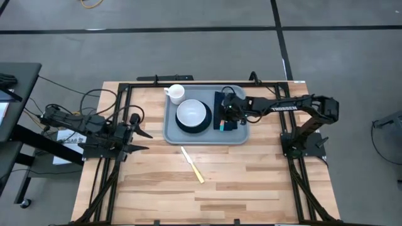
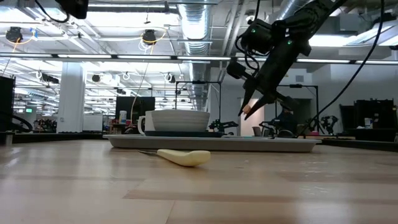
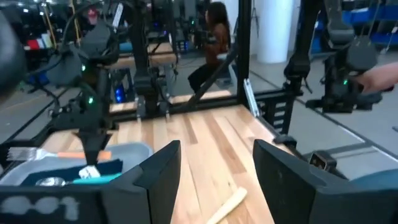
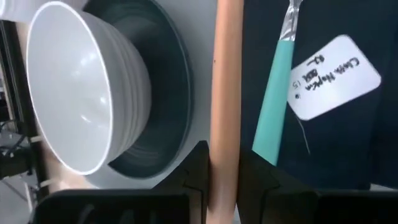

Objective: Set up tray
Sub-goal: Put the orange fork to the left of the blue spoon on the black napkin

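Tray (image 1: 171, 130) mid-counter (image 1: 251, 182), rigid plastic, light, slick; best gripped at raised rim. Right tool (image 1: 225, 113) above napkin (image 1: 221, 100), clenched on salmon-handled utensil (image 4: 225, 93). Left tool (image 1: 139, 133) parked beside tray, released.

Bowl (image 1: 192, 113) sits on tray (image 1: 173, 134), knife (image 1: 193, 165) lying before it

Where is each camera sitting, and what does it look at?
High: above the table, looking straight down; both arms, tray.
Low: table height, looking level; right gripper over tray.
Left wrist: past open left gripper toward tray.
Right wrist: down on bowl; right gripper clamps a salmon-handled utensil.
Shared: tray, bowl.
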